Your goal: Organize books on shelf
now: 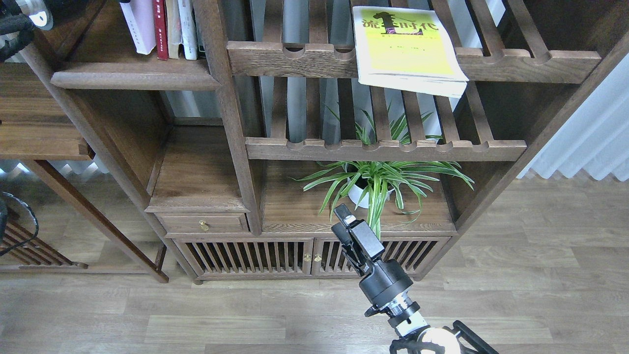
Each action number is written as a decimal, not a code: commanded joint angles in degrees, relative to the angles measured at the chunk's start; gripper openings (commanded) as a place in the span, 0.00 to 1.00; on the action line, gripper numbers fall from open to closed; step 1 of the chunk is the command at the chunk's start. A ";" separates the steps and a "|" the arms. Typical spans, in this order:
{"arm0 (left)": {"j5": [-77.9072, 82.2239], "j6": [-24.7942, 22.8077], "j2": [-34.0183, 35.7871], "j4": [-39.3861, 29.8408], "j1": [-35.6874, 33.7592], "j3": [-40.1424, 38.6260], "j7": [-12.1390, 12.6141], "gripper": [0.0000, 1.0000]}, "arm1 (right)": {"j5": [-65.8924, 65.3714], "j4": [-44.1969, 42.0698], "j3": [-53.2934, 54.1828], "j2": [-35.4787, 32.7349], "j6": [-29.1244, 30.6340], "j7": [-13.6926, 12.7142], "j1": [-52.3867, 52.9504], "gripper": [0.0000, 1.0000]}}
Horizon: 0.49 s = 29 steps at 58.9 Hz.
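A pale lavender-white book (139,27) stands upright on the solid dark-brown shelf (132,78) at the upper left, pressed against a dark red book (159,29). My left arm (22,14) comes in at the top left corner. Its gripper is a dark shape at the top edge above the lavender book, mostly cut off. A yellow-green book (408,49) with black characters lies flat on the upper slatted rack (295,59), overhanging the front rail. My right gripper (342,212) hangs low in front of the cabinet, holding nothing; its fingers overlap from this angle.
Cream (172,29) and white (187,29) books stand to the right of the red one. A potted spider plant (378,182) sits just behind the right gripper, under a second slatted rack (383,150). Below are a small drawer (204,223) and slatted cabinet doors (245,255).
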 commanded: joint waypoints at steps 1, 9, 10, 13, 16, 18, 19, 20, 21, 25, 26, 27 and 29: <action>1.69 -0.01 -0.33 0.02 0.26 -0.12 0.00 0.00 | 0.00 0.08 0.00 0.00 0.00 0.01 -0.08 0.98; 2.22 -0.01 -0.42 0.81 0.35 -0.30 -0.49 0.00 | 0.00 0.08 0.00 0.00 0.00 0.01 -0.16 0.98; 2.56 -0.01 -0.42 1.07 0.35 -0.47 -0.75 0.00 | 0.00 0.08 0.00 0.00 0.00 0.01 -0.42 0.98; 2.83 -0.01 -0.42 1.42 0.35 -0.65 -1.02 0.00 | 0.00 0.08 0.00 0.00 0.00 -0.08 -0.51 0.98; 3.44 -0.01 -0.77 1.60 0.35 -0.91 -1.46 0.00 | 0.00 0.08 0.00 0.00 0.00 0.01 -0.51 0.98; 3.80 -0.01 -1.12 1.86 0.35 -1.09 -1.72 0.00 | 0.00 0.08 0.00 0.00 0.00 -0.08 -0.51 0.98; 3.80 -0.01 -1.21 1.95 0.35 -1.18 -1.81 0.00 | 0.00 0.08 -0.09 0.00 0.00 0.01 -0.51 0.98; 3.88 -0.01 -1.39 2.13 0.35 -1.35 -1.90 0.00 | 0.00 0.08 -0.09 0.00 0.00 0.01 -0.51 0.98; 3.89 -0.01 -1.56 2.39 0.35 -1.53 -1.98 0.00 | 0.00 0.08 -0.09 0.00 0.00 0.01 -0.51 0.98; 4.06 -0.01 -2.53 3.36 0.26 -2.14 -2.33 0.00 | 0.00 0.08 -0.09 0.00 0.00 -0.08 -0.51 0.98; 4.24 -0.01 -2.97 3.88 0.26 -2.32 -2.51 0.00 | 0.00 0.08 -0.09 0.00 0.00 0.01 -0.51 0.98; 4.32 -0.01 -3.32 4.32 0.18 -2.58 -2.77 0.00 | 0.00 0.08 -0.09 0.00 0.00 -0.08 -0.51 0.98; 4.41 -0.01 -3.93 4.85 0.09 -2.93 -3.04 0.00 | 0.00 0.08 -0.09 0.00 0.00 -0.08 -0.51 0.98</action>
